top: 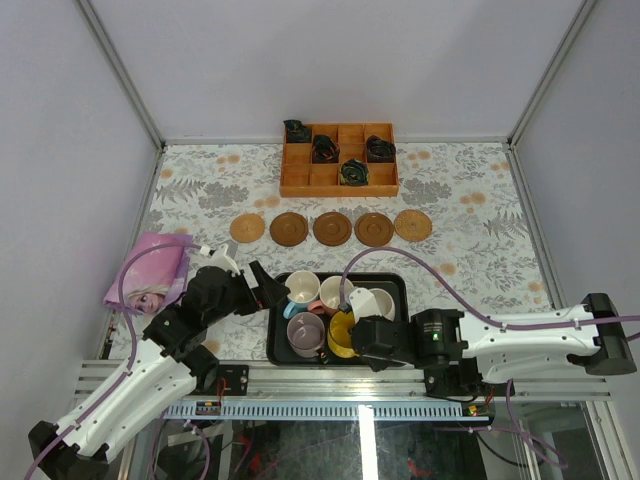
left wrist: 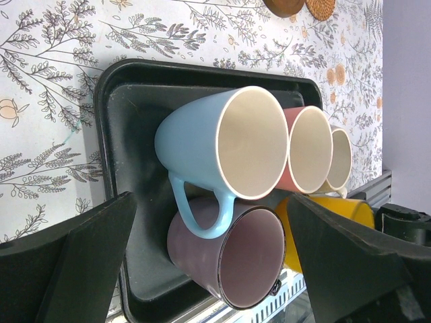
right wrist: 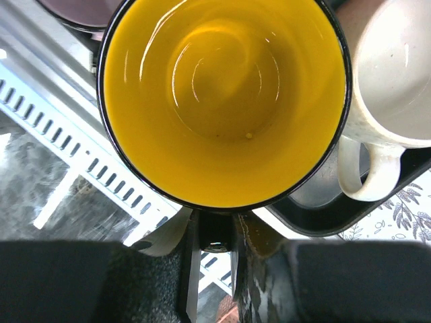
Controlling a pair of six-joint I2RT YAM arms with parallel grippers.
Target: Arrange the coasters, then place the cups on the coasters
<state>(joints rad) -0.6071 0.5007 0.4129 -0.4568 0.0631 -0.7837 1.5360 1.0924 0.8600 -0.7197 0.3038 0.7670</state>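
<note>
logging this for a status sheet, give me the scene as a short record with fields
tray: black, with all five cups in it
coasters: five in a row beyond the tray, all bare
left gripper: open, facing the blue cup
right gripper: shut on the yellow cup handle
cups placed: none

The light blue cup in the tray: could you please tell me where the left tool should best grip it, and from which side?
Probably pinch the light blue cup at its rim on the tray's left side, coming down from the left with the open left tool. It stands upright, its handle points at the mauve cup, and the pink cup crowds its right.
</note>
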